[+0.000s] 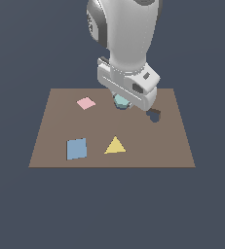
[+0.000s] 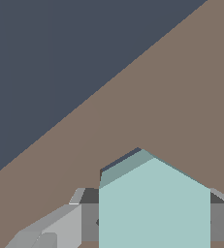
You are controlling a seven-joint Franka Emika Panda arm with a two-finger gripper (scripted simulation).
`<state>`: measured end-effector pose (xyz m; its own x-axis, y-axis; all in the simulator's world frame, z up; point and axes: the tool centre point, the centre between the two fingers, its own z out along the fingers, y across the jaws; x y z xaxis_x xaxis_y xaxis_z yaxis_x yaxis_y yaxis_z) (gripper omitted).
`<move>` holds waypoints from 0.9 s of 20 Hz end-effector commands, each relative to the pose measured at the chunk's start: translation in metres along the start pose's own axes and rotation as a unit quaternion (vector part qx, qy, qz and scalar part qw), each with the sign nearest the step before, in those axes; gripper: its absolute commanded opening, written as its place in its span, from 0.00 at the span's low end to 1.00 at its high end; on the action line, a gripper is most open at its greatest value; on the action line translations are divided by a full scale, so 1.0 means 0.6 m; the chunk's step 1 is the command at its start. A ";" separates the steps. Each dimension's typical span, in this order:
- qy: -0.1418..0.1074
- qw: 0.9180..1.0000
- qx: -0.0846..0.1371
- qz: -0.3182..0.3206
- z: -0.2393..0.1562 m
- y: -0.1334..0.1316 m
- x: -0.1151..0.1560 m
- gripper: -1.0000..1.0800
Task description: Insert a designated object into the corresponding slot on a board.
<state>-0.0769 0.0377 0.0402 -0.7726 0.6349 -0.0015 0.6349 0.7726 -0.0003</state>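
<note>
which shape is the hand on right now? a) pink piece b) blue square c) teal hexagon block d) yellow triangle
c: the teal hexagon block sits between the fingers of the hand, while the other three pieces lie untouched on the board.

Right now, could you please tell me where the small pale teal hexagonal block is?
In the exterior view the pale teal hexagonal block sits under the gripper, over the flat brown board, between the pink square and the dark heart-like hole.

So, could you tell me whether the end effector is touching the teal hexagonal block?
Touching: in the wrist view the fingers press against both sides of the teal hexagonal block, with no gap showing at either face.
</note>
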 end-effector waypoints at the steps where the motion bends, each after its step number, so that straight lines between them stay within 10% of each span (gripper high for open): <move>1: 0.000 1.000 0.000 -0.007 0.000 -0.001 -0.002 0.00; 12: 0.000 1.000 0.000 -0.009 0.017 -0.002 -0.003 0.00; 13: 0.000 1.000 0.000 -0.009 0.017 -0.002 -0.003 0.96; 18: 0.000 1.000 0.000 -0.009 0.017 -0.002 -0.003 0.96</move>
<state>-0.0764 0.0358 0.0303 -0.7840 0.6207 -0.0011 0.6207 0.7840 -0.0006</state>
